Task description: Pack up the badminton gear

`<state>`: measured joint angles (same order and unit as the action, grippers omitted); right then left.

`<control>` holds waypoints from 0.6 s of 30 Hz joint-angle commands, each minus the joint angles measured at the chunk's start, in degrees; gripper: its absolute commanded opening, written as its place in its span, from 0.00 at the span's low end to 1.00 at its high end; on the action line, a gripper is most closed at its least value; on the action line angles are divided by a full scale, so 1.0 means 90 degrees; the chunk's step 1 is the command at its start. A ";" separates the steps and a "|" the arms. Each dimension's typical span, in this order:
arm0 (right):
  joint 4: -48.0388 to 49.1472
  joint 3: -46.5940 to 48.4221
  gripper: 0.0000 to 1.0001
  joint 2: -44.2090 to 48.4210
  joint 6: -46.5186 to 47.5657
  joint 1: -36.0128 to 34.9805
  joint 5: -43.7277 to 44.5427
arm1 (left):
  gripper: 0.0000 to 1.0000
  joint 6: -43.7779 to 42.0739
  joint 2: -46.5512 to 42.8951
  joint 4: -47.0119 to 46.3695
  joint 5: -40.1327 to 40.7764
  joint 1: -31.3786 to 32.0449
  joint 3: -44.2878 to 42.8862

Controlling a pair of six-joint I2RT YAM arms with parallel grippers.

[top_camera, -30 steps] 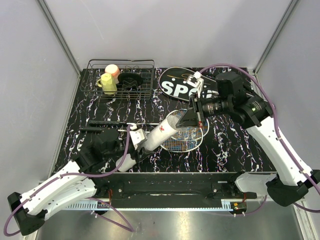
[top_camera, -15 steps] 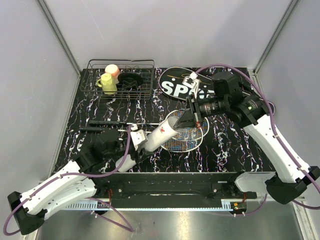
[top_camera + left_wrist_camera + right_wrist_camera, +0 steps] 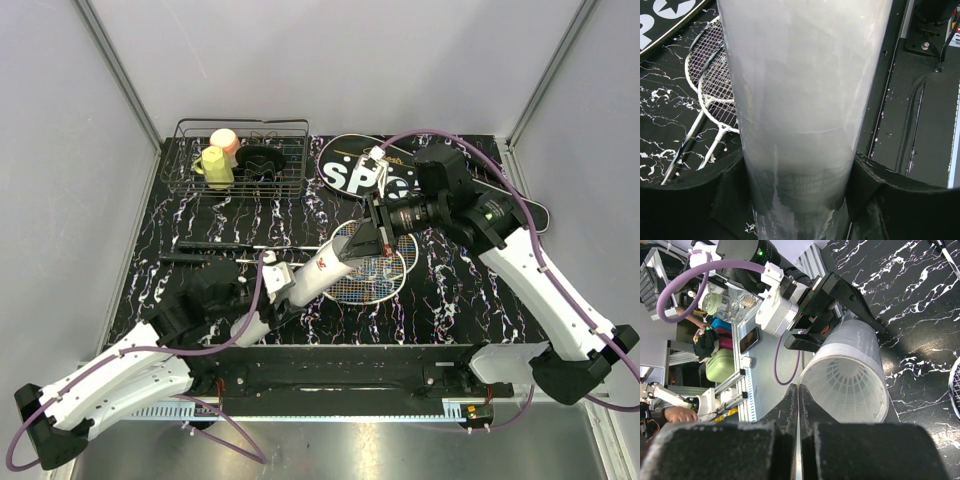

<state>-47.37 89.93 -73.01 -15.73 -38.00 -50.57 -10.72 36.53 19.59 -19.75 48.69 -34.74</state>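
Where tube [image 3: 859,336] gapes, shuttlecock [image 3: 846,385] sits inside.

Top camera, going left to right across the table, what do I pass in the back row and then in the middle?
Back row: basket → bag. Middle: left gripper → tube → racket heads.

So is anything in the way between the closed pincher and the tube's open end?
Nothing visible. The right gripper's shut tips sit right at the white tube's open mouth, with a shuttlecock inside.
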 commanded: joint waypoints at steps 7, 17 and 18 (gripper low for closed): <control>0.2294 -0.1329 0.00 0.0427 -0.1367 -0.0182 0.0179 | 0.05 -0.0010 -0.0592 -0.1083 -0.0052 0.0040 -0.0222; 0.3496 -0.2141 0.00 0.0467 -0.2072 -0.0738 0.1096 | 0.04 -0.0010 -0.0934 -0.1269 0.0221 0.0030 -0.0134; 0.3332 -0.2102 0.00 0.0427 -0.2023 -0.0787 0.1223 | 0.04 -0.0020 -0.0983 -0.1259 0.0241 0.0030 -0.0124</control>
<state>-19.20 73.14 -66.74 -32.25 -41.85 -47.07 -10.41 30.26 24.40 -16.47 48.60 -33.80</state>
